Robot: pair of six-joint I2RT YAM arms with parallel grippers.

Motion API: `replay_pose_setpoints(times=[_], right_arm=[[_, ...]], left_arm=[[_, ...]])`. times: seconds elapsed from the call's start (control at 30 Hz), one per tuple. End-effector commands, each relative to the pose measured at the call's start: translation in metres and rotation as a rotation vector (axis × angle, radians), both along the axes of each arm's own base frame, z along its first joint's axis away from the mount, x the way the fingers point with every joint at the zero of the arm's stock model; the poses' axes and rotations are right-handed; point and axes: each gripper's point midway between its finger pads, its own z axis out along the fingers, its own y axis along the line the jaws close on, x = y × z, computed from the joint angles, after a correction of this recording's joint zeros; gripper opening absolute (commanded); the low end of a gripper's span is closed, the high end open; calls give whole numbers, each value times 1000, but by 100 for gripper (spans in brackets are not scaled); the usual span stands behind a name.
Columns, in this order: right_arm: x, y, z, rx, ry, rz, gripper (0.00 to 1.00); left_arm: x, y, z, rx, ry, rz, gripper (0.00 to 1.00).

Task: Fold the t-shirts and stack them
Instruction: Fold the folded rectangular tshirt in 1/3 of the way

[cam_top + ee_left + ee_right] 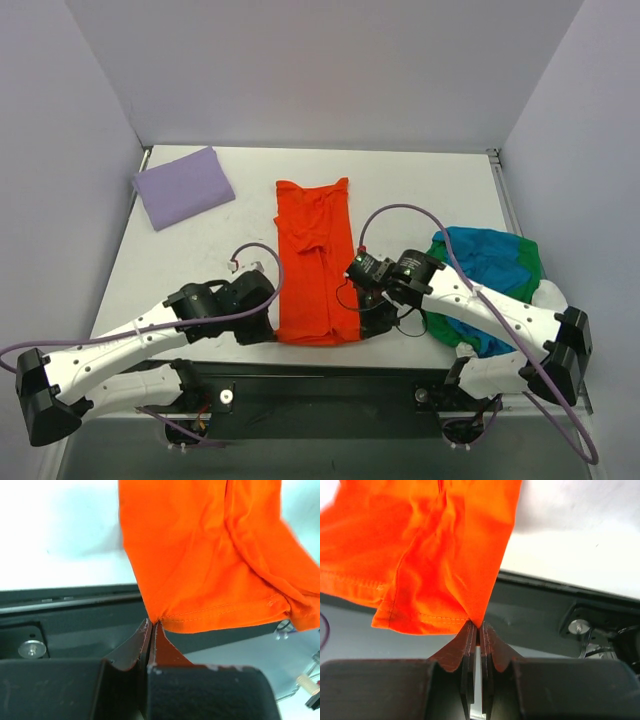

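An orange-red t-shirt (315, 260) lies as a long narrow strip down the middle of the table, its near hem lifted off the front edge. My left gripper (268, 330) is shut on the hem's near left corner (152, 619). At the near right corner (479, 625), my right gripper (368, 322) is shut on the hem too. The cloth (200, 555) hangs between the two grips with a fold running along its right side (425, 560). A folded lavender t-shirt (183, 186) rests at the far left.
A crumpled heap of blue (490, 262), green (528, 262) and white (550, 298) shirts lies at the right edge, under my right arm. The dark front rail (320, 385) runs below the hem. Purple cables loop over both arms.
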Motion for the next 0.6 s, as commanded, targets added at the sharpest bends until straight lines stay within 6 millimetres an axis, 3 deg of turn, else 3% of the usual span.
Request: replay_pose_setpoints(times=[0.0,0.3,0.57], right_arm=[[22,-13,6,-91,-60,-29,0],[70,-6,9,-127,-89,-24,0],[114,0,0,-161,-88,-2,0]], left_arm=[[26,-7,19,-45,-84,19,0],[81,-13,18,-79,-111,31,0],[128,-18,13,-84,-117,26,0]])
